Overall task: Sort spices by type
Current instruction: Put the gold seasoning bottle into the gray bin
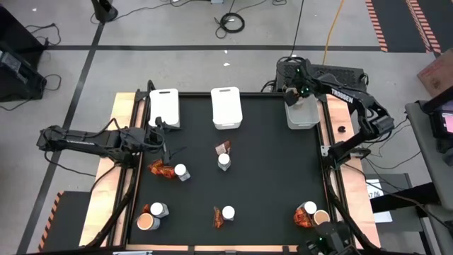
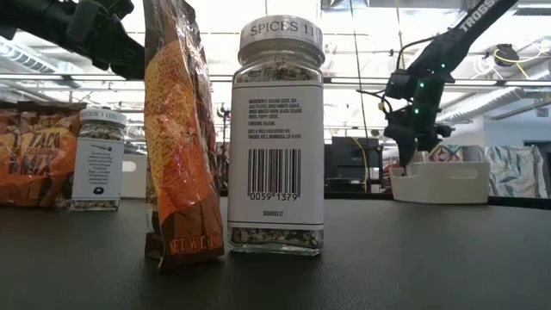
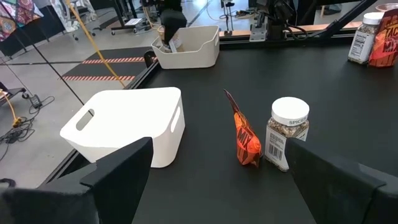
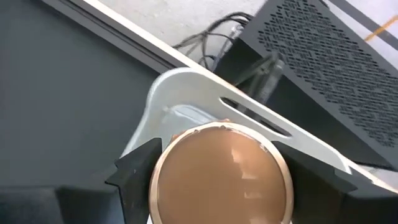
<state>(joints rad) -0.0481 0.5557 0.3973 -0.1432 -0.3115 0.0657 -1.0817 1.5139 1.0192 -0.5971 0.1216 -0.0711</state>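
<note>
I have the right gripper over the right-hand bin at the far edge of the bench, its fingers closed around a tan-topped tub; in the right wrist view the tub's lid fills the space between them with the bin's handle slot just beyond, so I judge this is the drop position for tubs. I cannot tell whether that bin already holds anything. The left gripper hangs near the left bin, fingers spread wide and holding nothing, facing a sachet and a jar standing just beside each other. That pair looks like my next pick. The left bin and the middle bin look empty from above. Remaining spices sit in mixed clusters: sachet plus jar near the left arm, another such pair at the near edge, a tub with a jar at the near left, a sachet, jar and tub at the near right. Sorting is at an early stage, I judge.
</note>
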